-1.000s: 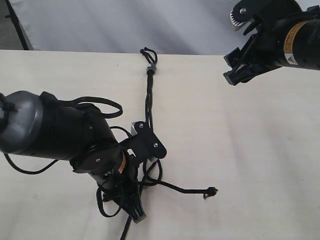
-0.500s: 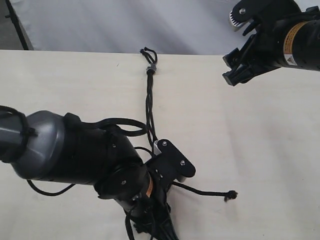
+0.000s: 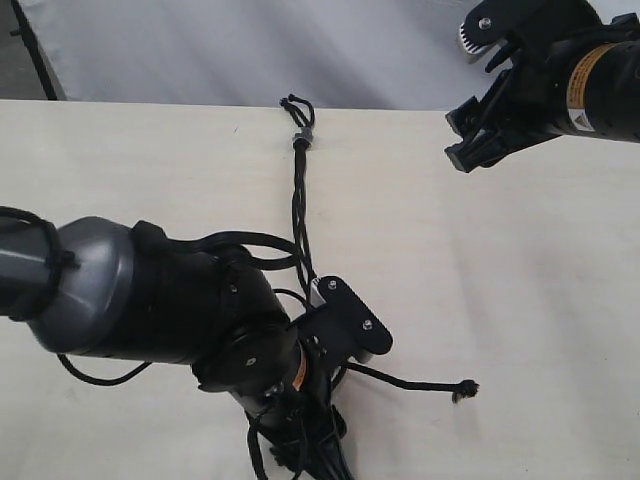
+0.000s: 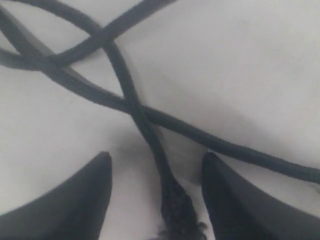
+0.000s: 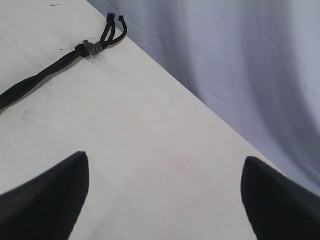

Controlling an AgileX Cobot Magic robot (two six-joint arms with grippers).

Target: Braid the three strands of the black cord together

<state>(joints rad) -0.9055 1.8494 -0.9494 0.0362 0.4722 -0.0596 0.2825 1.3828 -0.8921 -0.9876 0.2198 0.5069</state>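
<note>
While the black cord [image 3: 297, 200] lies lengthwise on the pale table [image 3: 520, 300], its knot [image 3: 297, 143], wrapped by a grey band [image 3: 303, 134] and topped by short loops [image 3: 294, 103], sits at the far table edge, just in front of the grey backdrop cloth [image 3: 200, 50]. From the knot, the three strands [image 5: 35, 82] run twisted together toward the near side until the left arm [image 3: 150, 290] covers them. One loose strand [image 3: 400, 380] emerges from under that arm and extends to the right across the table, ending in a frayed tip [image 3: 463, 390]. The left gripper [image 4: 156, 159] points down at the table near the lower edge of the exterior view, with its jaws parted. In the left wrist view, a frayed strand end [image 4: 175, 212] lies between the two fingers [image 4: 80, 200], which are not clamped on it, and two further strand lengths cross it just beyond the fingertips. The right gripper [image 3: 470, 140] hangs above the far right part of the table, well apart from the cord, its jaws spread wide with nothing between them.
</note>
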